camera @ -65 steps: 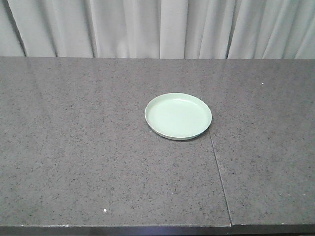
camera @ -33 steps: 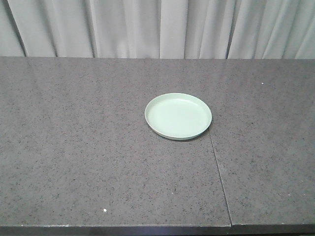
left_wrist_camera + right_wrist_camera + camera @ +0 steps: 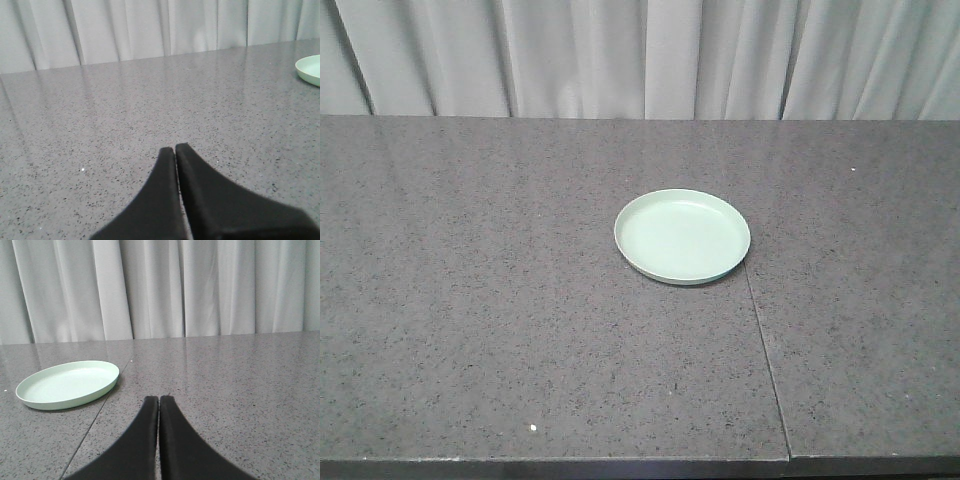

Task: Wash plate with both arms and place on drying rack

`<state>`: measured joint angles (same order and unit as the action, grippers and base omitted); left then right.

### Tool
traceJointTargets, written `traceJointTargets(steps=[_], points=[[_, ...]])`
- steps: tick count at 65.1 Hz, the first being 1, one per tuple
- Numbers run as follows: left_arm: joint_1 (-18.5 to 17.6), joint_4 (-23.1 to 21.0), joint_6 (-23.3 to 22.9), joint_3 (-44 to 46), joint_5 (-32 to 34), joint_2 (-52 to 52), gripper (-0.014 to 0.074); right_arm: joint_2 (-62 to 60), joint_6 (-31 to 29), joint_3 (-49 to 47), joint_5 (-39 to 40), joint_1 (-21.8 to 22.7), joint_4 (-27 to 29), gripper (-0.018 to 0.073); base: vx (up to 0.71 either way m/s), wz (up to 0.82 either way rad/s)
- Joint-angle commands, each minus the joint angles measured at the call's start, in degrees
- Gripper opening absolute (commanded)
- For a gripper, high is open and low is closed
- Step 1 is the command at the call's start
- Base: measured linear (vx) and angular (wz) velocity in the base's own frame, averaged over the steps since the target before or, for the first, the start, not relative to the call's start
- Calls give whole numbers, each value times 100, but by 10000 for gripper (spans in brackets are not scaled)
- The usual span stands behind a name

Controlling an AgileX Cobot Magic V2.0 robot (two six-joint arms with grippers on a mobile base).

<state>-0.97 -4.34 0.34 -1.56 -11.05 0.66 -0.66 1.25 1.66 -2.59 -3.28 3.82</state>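
Note:
The pale mint-green plate (image 3: 682, 236) lies flat on the dark speckled counter, a little right of centre in the front view. It also shows at the far right edge of the left wrist view (image 3: 310, 70) and at the left of the right wrist view (image 3: 68, 384). My left gripper (image 3: 175, 148) is shut and empty, low over the counter, well left of the plate. My right gripper (image 3: 159, 398) is shut and empty, to the right of the plate and nearer than it. Neither arm shows in the front view. The drying rack is out of view.
The counter (image 3: 500, 300) has a seam (image 3: 765, 350) running from the plate's right edge to the front edge. A pale pleated curtain (image 3: 640, 55) hangs behind the counter's far edge.

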Motion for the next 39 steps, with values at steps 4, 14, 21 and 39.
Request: traceJointTargets(steps=[4, 14, 21, 39], points=[[-1, -6, -34, 151, 410, 80, -6, -26, 58, 6, 459, 3, 21, -4, 0, 0], [-1, -6, -34, 151, 410, 80, -6, -26, 689, 6, 630, 3, 831, -4, 0, 0], [-1, -6, -34, 151, 410, 80, -6, -26, 971, -22, 862, 3, 1460, -4, 0, 0], [-1, -6, -34, 151, 410, 80, -6, 221, 854, -1157, 259, 3, 1447, -4, 0, 0]])
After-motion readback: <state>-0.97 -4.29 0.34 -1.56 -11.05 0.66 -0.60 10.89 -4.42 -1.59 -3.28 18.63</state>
